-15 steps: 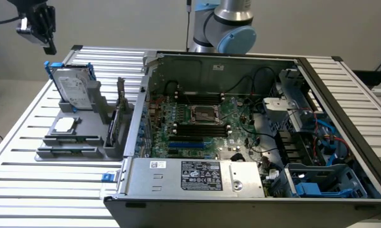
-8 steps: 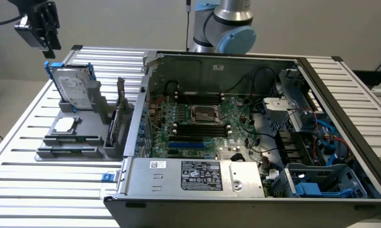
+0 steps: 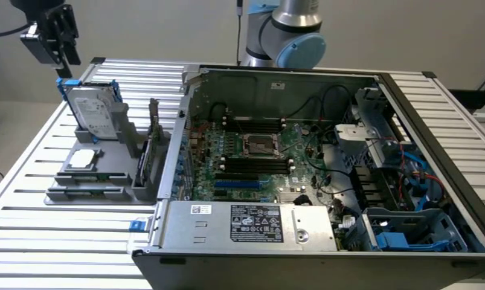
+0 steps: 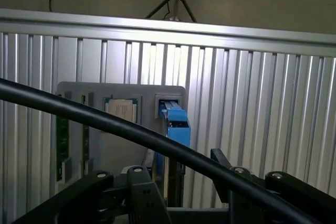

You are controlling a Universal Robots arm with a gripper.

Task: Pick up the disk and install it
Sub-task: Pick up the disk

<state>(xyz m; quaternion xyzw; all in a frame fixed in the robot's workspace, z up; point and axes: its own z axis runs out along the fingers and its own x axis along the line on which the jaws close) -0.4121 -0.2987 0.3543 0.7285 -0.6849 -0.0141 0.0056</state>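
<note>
Evidently nothing is done yet — the disk [image 3: 93,112] stands on edge in its slot of the grey holder tray [image 3: 65,196], ungripped, so both the pickup and the installing remain. The gripper [image 3: 65,55] hangs just above it, jaws apart and empty. The tray also holds a processor chip [image 3: 83,158] and an upright card [image 3: 153,127]. Beside it, the open computer case [image 3: 290,74] shows its motherboard [image 3: 250,151] — and a bay with blue plastic carriers [image 3: 403,232].

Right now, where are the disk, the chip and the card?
disk [image 3: 94,113], exterior view, on its white label.
chip [image 3: 83,158], exterior view, middle of its silver top.
card [image 3: 155,130], exterior view, on its upright edge.
</note>
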